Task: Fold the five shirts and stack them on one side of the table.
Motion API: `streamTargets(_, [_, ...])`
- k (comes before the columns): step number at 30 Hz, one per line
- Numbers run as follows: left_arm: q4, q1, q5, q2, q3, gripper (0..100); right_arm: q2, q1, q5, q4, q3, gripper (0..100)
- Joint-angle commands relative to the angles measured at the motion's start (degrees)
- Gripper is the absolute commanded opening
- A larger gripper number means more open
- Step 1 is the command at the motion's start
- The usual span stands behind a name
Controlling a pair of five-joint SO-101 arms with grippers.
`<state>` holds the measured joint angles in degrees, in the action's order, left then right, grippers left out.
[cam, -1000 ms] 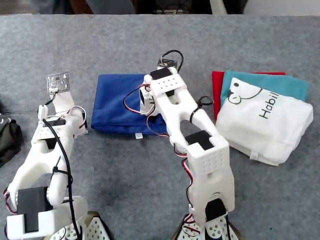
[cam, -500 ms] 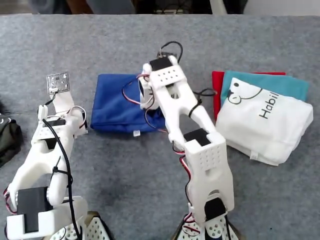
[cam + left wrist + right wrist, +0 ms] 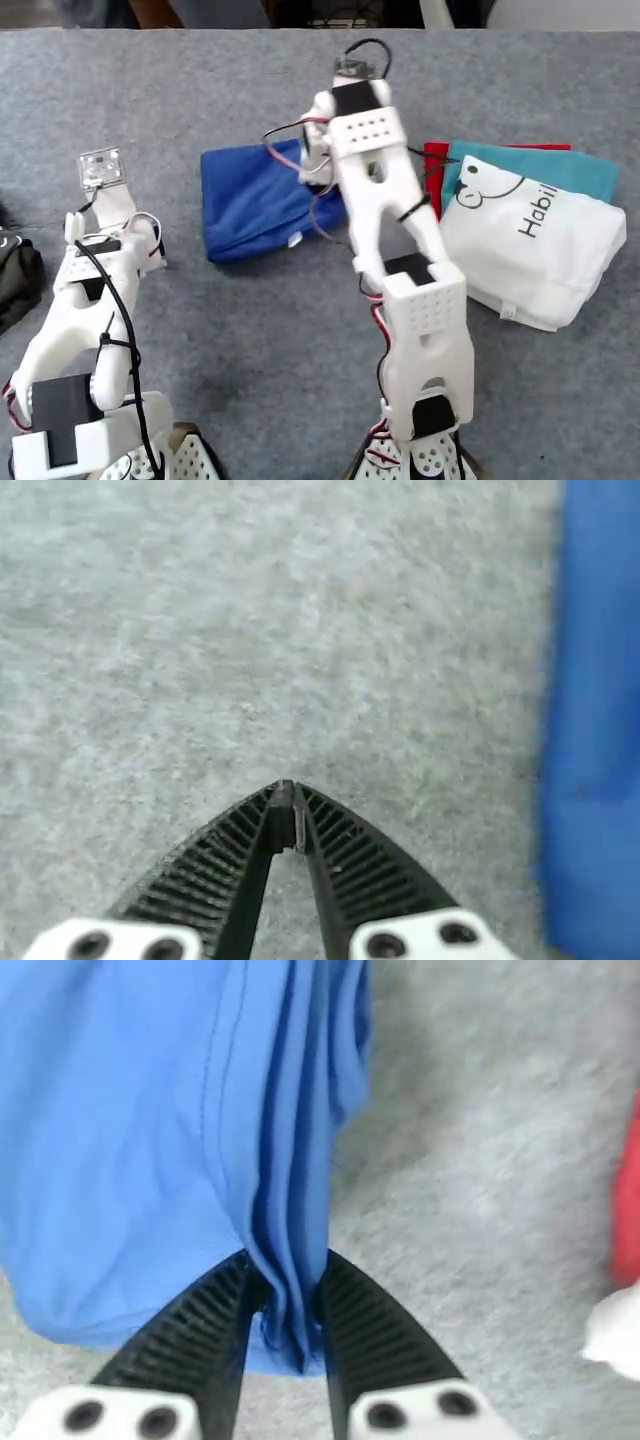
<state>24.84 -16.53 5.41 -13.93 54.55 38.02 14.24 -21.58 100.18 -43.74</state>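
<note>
A folded blue shirt [image 3: 250, 200] lies on the grey table, left of centre in the high view. My right gripper [image 3: 287, 1300] is shut on the blue shirt's [image 3: 150, 1130] folded edge, with layers of cloth pinched between its fingers. In the high view the right arm [image 3: 370, 170] hangs over the shirt's right end. A stack of folded shirts lies to the right: a white one [image 3: 535, 245] on top, a teal one [image 3: 545, 165] under it, and a red one [image 3: 434, 165] at the bottom. My left gripper [image 3: 288, 815] is shut on nothing over bare table, left of the blue shirt [image 3: 595, 710].
A dark green garment [image 3: 15, 285] lies at the table's left edge. The grey table [image 3: 250, 330] has open room in front of the blue shirt and between the two arms. The left arm [image 3: 90, 270] stands at the near left.
The right arm has swung to the right and dragged the blue shirt with it, toward the stack. The shirt's right end is bunched up. The left arm shifted slightly left.
</note>
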Motion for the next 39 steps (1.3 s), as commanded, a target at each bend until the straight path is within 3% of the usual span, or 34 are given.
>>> streamTargets(1, [-0.79,-0.75,1.67,-1.67,-0.57,3,-0.75,-4.40,3.60,0.70,-5.05,1.5])
streamTargets(9, [-0.79,-0.66,1.85,-1.67,-0.57,3,-1.89,-12.31,10.73,0.97,-11.38,1.4])
streamTargets(20, [-0.79,-0.48,1.85,-1.67,-0.57,3,-9.01,-22.95,16.97,1.05,-5.93,1.4])
streamTargets(26, [-0.79,-0.48,1.85,-1.67,-0.57,3,-7.96,-16.09,16.35,-0.70,3.82,1.4])
streamTargets(30, [-0.70,-0.66,1.85,-1.67,-0.57,3,-7.16,-12.31,12.84,-2.02,3.91,1.4])
streamTargets(39, [-0.70,-0.48,1.93,-1.67,-0.57,3,-6.90,-4.48,12.57,-6.68,-0.13,1.4])
